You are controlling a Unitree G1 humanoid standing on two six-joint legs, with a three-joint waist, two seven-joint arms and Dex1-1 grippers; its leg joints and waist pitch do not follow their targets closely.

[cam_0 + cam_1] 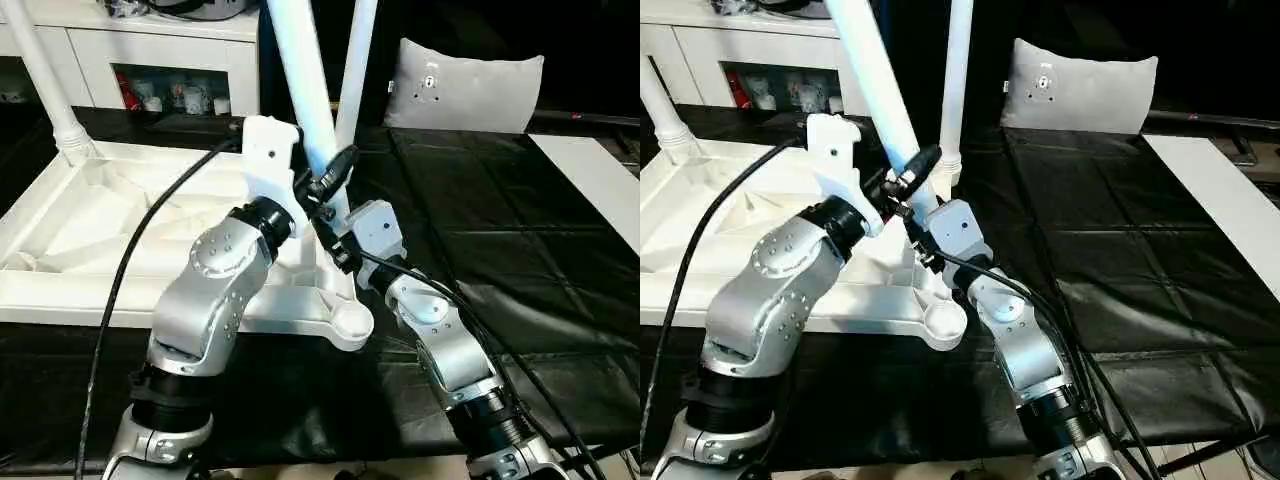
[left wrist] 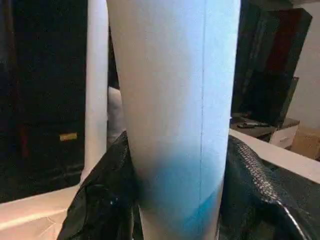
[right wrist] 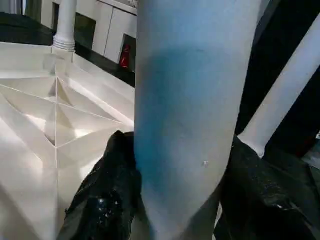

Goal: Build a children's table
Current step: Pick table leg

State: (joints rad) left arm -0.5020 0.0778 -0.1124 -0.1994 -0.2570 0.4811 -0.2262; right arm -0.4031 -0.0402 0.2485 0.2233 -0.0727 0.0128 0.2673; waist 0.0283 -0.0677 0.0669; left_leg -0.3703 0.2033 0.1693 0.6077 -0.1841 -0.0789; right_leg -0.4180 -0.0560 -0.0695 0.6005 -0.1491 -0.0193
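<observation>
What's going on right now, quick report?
Both grippers' fingers around one tilted leg. Table top upside down, two legs standing in corner sockets. Near corner socket empty. Nothing blocking.

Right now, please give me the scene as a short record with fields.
table top: upside down, ribbed underside up
legs standing in sockets: far left, far right
leg in work: tilted, between both end effectors
left end effector: closed around that leg
right end effector: closed around that leg
near corner socket: empty
cushion: behind

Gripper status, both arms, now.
Left gripper: shut on the table leg.
Right gripper: shut on the same table leg.
</observation>
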